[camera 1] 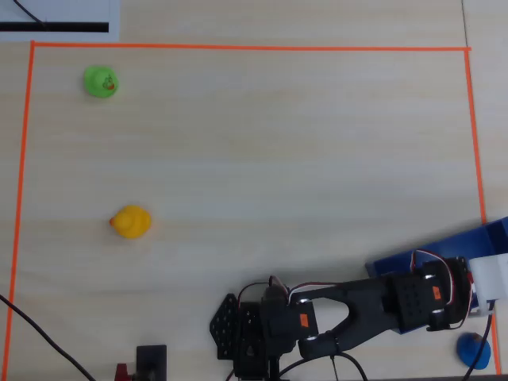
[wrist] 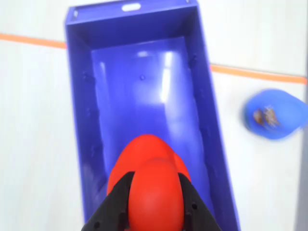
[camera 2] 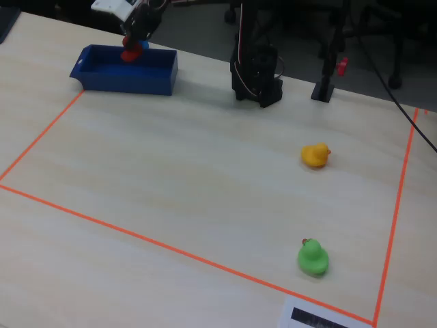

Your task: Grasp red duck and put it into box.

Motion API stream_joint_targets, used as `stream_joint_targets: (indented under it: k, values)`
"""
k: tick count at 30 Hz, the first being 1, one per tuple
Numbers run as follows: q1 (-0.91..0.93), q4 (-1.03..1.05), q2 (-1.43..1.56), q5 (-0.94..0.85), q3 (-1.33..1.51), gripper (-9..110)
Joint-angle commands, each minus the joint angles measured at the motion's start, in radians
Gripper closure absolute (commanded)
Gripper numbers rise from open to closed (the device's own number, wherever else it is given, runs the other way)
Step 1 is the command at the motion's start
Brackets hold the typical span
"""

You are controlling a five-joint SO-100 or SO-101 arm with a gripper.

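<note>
Pincer (wrist: 155, 211) holds the red duck (wrist: 153, 187) over the box (wrist: 77, 120); release should come centred between both long walls.

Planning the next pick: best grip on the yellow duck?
Grip the yellow duck across its rounded body from straight above, fingers either side. It sits upright on open table, well apart from the green duck, so nothing blocks a top-down approach.
</note>
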Motion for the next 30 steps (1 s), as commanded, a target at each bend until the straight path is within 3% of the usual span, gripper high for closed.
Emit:
stream_joint_targets:
  k: [1, 11, 30]
  values:
    - [-0.008, -0.163, -0.063, -0.011, 0.012, 101]
    - [-0.020, -0.282, -0.169, -0.020, -0.002, 101]
    - [0.002, -0.204, -0.078, -0.026, 0.006, 73]
